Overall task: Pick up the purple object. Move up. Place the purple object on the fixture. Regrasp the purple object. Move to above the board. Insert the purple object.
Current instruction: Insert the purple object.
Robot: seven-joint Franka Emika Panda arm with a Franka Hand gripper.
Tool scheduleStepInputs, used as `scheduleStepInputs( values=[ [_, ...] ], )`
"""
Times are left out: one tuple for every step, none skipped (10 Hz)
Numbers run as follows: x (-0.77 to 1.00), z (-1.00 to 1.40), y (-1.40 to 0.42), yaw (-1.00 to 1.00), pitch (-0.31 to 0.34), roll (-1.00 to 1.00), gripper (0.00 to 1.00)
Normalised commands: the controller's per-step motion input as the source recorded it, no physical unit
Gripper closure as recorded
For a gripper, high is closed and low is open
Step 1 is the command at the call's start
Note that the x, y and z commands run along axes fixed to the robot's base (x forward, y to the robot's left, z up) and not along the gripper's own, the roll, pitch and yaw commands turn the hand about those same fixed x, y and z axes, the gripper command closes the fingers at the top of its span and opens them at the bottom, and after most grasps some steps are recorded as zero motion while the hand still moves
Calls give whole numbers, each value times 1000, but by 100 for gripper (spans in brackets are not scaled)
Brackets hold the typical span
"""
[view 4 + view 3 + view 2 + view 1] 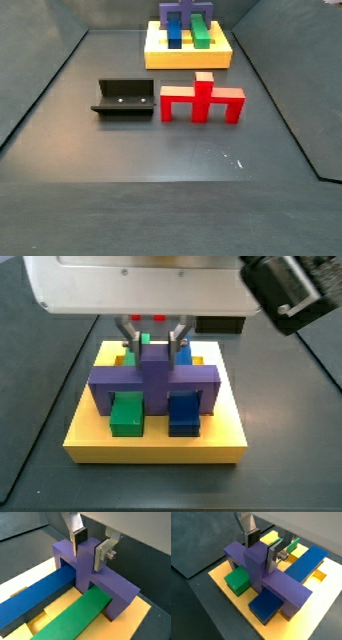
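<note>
Gripper (263, 548) sits over the yellow board (187, 56) at the far edge of the worktop, roughly mid-width, seen best in a side view. Fingers (101, 553) clamped on the raised centre stem of the purple object (268, 574); both wrist views show the silver plates flat against opposite faces of the stem, dark pad (79, 537) in contact.

Purple object is on the board, upright, its cross arms spanning a green block (126, 413) and a blue block (185, 413). In a side view the two purple legs come down outside these blocks onto the yellow surface. Whether it is fully seated in its slot: cannot tell from these views.

In a wrist view the green block (72, 618) and blue block (35, 597) run as long bars under the purple bridge, lying side by side.

Elsewhere on the worktop: fixture (123, 99) near the centre, left of a red object (202, 101), which stands upright just beside it, not touching. Both are well apart from the board
</note>
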Motion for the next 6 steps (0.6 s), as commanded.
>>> scheduleStepInputs(
  values=[
    [-51, 0, -51, -54, -39, -114, 100],
    [0, 0, 0, 0, -69, -220, 100],
    [83, 0, 0, 0, -59, -221, 100],
    [131, 0, 0, 0, -44, -219, 100],
    [46, -29, 0, 0, -30, -160, 100],
    [20, -189, 63, 0, -20, -76, 100]
  ],
)
